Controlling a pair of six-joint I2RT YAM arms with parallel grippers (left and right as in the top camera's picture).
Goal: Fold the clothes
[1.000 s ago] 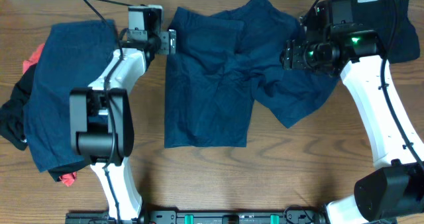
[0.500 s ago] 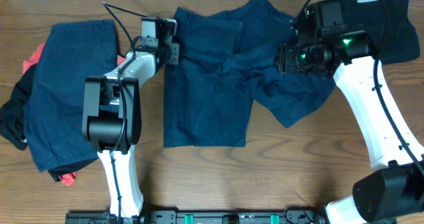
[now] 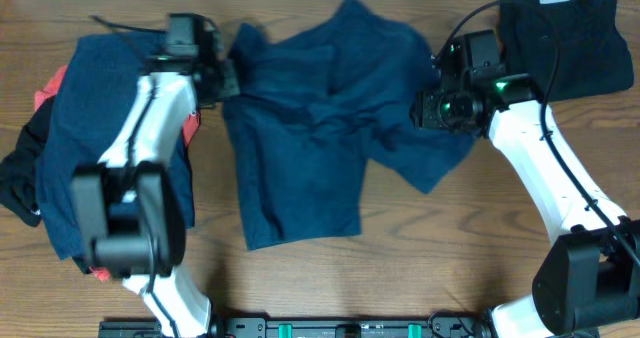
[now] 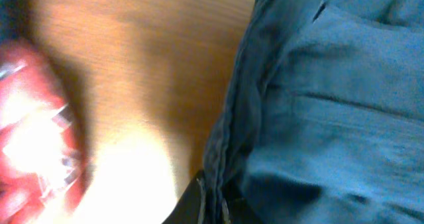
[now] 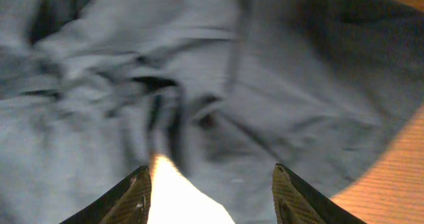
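Far left lies a heap of clothes (image 3: pixel 105 128); the left gripper (image 3: pixel 228 70) is clamped on the hem of the navy shorts (image 3: pixel 300 158) mid-table; the right gripper (image 3: pixel 425 108) hangs parted above them, holding nothing; a one-sided tug may bunch the cloth.

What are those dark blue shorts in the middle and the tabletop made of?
The dark blue shorts: soft matte woven cloth, maybe cotton; it wrinkles and shows stitched seams. The table: brown wood or wood-look laminate, smooth, with visible grain lines.
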